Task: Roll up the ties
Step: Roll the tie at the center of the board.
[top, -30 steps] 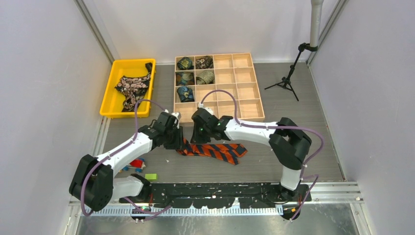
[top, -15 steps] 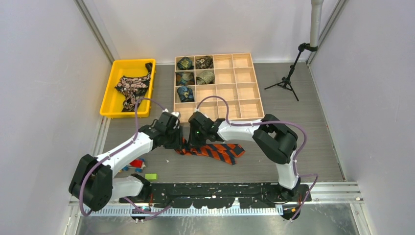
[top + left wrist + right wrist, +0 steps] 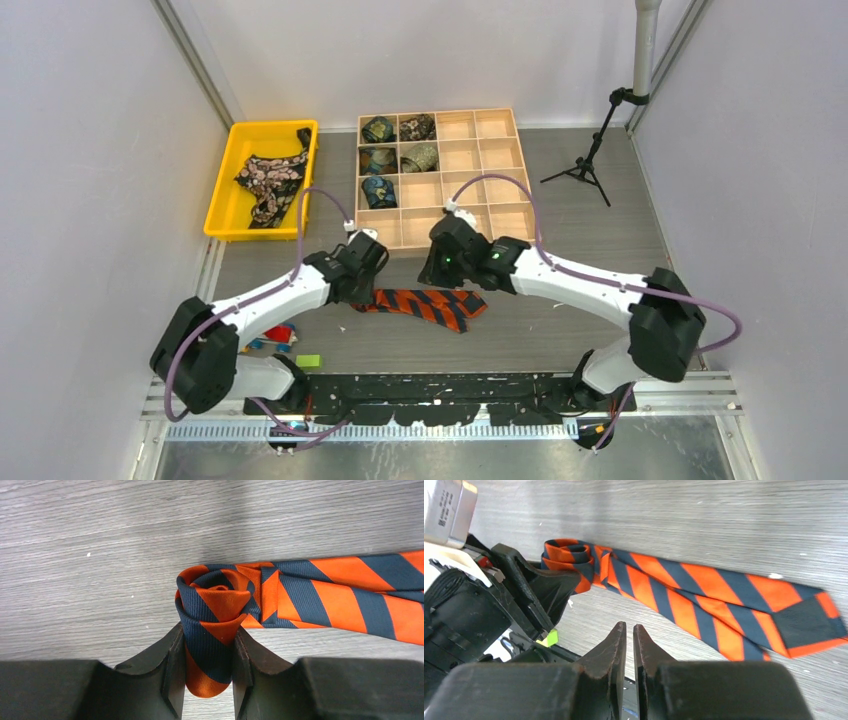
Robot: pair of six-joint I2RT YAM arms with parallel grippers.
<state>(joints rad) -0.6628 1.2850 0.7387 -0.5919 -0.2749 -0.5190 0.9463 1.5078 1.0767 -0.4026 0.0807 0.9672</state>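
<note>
An orange-and-dark-blue striped tie (image 3: 432, 304) lies flat on the grey table in front of the arms. Its left end is wound into a small roll (image 3: 215, 597). My left gripper (image 3: 207, 632) is shut on that roll, one finger pressed against each side. The unrolled length runs to the right, ending in the wide tip (image 3: 809, 622). My right gripper (image 3: 630, 627) hovers over the table just behind the tie's middle, its jaws shut with only a slit between them and nothing in it. In the top view the left gripper (image 3: 372, 291) and right gripper (image 3: 441, 284) stand a short way apart.
A wooden grid box (image 3: 500, 190) stands behind the tie, with several rolled ties (image 3: 380, 130) in its left cells. A yellow tray (image 3: 225, 200) at back left holds a black floral tie (image 3: 268, 180). Toy blocks (image 3: 280, 335) lie near the left arm's base. A tripod (image 3: 585, 160) stands at back right.
The right arm's elbow has swung out to the right and its gripper has drawn away from the roll. The left gripper has kept hold of the roll and shifted slightly left.
</note>
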